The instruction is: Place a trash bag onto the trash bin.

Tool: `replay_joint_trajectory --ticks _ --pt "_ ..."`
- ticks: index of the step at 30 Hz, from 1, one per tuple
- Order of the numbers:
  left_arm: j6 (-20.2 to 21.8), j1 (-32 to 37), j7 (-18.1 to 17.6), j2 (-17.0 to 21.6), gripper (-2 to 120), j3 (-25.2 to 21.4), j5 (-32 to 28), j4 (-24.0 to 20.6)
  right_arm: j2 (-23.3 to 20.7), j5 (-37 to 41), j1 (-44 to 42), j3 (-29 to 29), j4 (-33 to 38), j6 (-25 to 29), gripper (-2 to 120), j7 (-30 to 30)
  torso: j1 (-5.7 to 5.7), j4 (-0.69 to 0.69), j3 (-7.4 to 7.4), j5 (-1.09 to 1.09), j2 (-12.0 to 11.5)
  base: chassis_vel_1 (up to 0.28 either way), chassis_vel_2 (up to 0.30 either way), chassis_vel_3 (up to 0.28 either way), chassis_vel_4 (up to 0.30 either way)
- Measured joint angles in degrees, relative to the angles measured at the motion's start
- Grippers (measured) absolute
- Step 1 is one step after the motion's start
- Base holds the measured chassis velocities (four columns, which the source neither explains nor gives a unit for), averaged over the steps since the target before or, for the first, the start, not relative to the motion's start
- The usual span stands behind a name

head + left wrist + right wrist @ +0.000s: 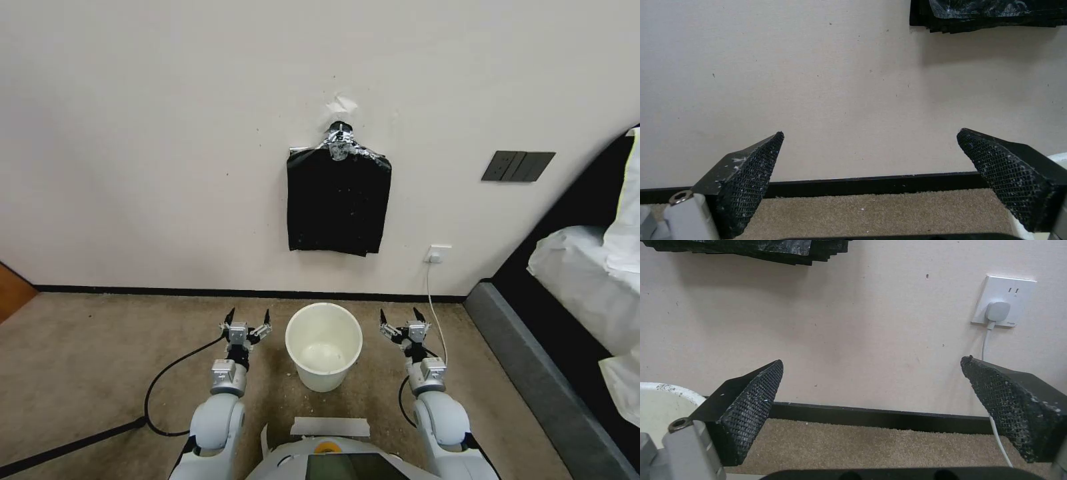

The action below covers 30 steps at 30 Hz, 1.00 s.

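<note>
Both grippers, left (248,319) and right (402,317), jaws apart, flank the bin (324,345); bags (339,203) hang on the far wall above.

Cream wall (167,133), black baseboard (200,291), tan carpet (100,360), bed (587,267) at right.

Bare carpet (100,347) flanks the trash bin (324,347); wall (167,167) blocks beyond.

You have the trash bin (324,345) on the carpet (100,347) between the left gripper (248,316) and the right gripper (402,315). Behind it, the stack of bags (338,207) hangs on the wall (147,133), above the bin.
</note>
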Motion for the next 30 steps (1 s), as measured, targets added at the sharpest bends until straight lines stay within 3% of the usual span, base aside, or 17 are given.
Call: replay_joint_trajectory --ticks 30 --pt "0.00 0.00 0.00 0.00 100 0.00 0.00 0.00 0.00 0.00 0.00 0.00 0.00 0.00 100 0.00 0.00 0.00 0.00 0.00 0.00 0.000 0.000 0.000 0.000"
